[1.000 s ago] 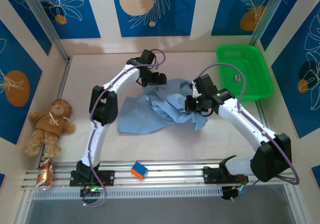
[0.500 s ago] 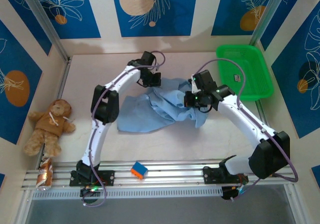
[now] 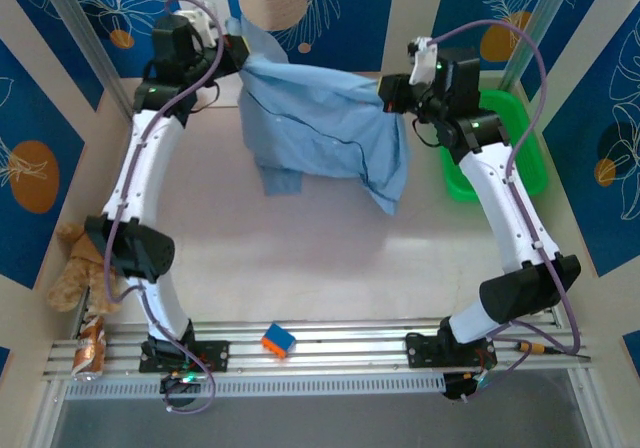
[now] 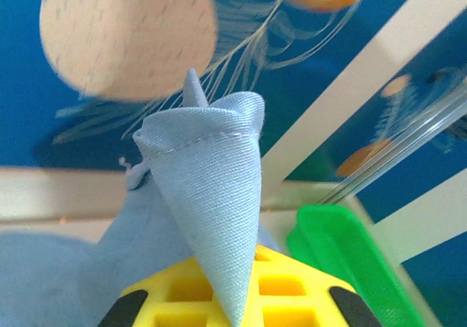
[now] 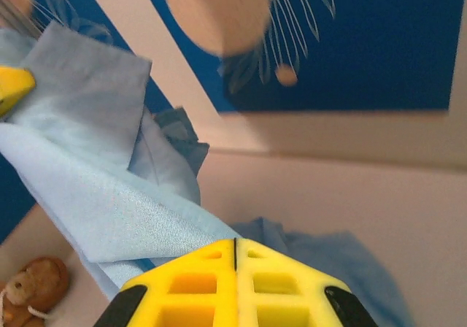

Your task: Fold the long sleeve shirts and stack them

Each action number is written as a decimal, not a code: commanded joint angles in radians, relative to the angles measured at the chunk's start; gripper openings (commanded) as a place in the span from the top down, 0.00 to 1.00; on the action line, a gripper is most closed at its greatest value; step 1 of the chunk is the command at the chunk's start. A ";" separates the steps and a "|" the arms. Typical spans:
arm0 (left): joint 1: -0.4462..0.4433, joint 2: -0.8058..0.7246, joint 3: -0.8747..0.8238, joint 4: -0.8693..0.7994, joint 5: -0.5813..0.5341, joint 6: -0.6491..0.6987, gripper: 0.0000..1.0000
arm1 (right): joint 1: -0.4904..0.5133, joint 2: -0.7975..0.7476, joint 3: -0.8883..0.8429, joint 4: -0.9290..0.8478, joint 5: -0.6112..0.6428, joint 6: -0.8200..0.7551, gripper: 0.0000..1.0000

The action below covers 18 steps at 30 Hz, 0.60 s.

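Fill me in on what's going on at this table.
Two robot arms are holding one light blue shirt spread out between them above the table. The left gripper pinches one upper corner and the right gripper pinches the other, both shut on the cloth, so the rest hangs down loose. No fold has been made yet. A green basket sits on the right and a teddy bear lies at the left edge, both untouched.
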 commanded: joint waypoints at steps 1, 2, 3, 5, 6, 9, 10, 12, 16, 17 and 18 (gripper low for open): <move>0.043 -0.145 -0.133 0.080 0.010 0.013 1.00 | -0.002 -0.059 -0.005 0.034 -0.011 -0.048 1.00; 0.044 -0.217 -0.236 0.113 0.004 0.019 1.00 | 0.006 -0.092 -0.053 0.041 -0.019 -0.048 1.00; 0.043 -0.293 -0.343 0.139 -0.006 0.025 1.00 | 0.024 -0.133 -0.119 0.048 -0.013 -0.054 1.00; 0.044 -0.435 -0.570 0.159 -0.030 0.007 1.00 | 0.074 -0.228 -0.271 0.047 0.029 -0.056 1.00; 0.041 -0.512 -0.695 0.160 -0.026 -0.008 1.00 | 0.107 -0.285 -0.365 0.054 0.048 -0.033 1.00; 0.033 -0.734 -1.080 0.123 -0.082 -0.089 0.98 | 0.227 -0.450 -0.679 0.046 0.073 0.127 1.00; 0.033 -0.795 -1.185 0.094 -0.110 -0.130 0.88 | 0.287 -0.499 -0.782 0.056 0.091 0.181 0.97; 0.034 -0.913 -1.400 0.013 -0.135 -0.218 0.48 | 0.450 -0.598 -1.005 0.066 0.182 0.340 0.77; 0.031 -1.123 -1.583 -0.192 -0.207 -0.288 0.01 | 0.693 -0.705 -1.185 -0.085 0.314 0.562 0.53; 0.033 -1.180 -1.569 -0.257 -0.254 -0.276 0.00 | 0.739 -0.734 -1.175 -0.153 0.352 0.581 0.50; 0.034 -1.220 -1.534 -0.309 -0.309 -0.256 0.00 | 0.773 -0.757 -1.138 -0.234 0.409 0.599 0.47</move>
